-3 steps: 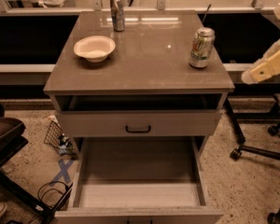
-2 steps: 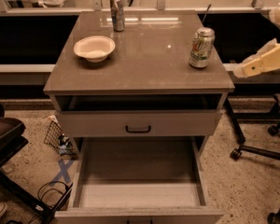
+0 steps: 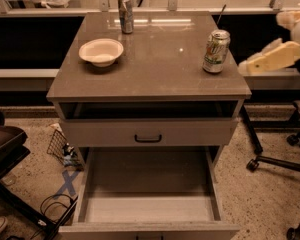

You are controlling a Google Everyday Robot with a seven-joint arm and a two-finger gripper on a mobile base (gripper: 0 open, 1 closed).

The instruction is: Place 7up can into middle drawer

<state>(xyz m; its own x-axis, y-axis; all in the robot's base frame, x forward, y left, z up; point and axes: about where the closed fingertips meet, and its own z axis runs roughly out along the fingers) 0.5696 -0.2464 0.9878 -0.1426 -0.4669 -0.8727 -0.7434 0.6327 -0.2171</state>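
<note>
The 7up can point(image 3: 216, 51) stands upright near the right edge of the cabinet top, white and green with a silver top. My gripper point(image 3: 246, 67) is cream coloured and reaches in from the right. It hangs just off the cabinet's right edge, higher than the can's top, a short gap from the can and holding nothing. The middle drawer point(image 3: 147, 208) is pulled far out at the bottom of the view, with a pale bare floor and nothing in it.
A white bowl point(image 3: 101, 51) sits on the left of the top. A slim dark silver can point(image 3: 125, 14) stands at the back. A shallower drawer with a black handle point(image 3: 148, 138) lies above the open one. Chair legs with castors point(image 3: 270, 159) stand to the right, a wire basket point(image 3: 60, 146) to the left.
My gripper has moved left, closer to the 7up can. The can, bowl and drawers have not moved.
</note>
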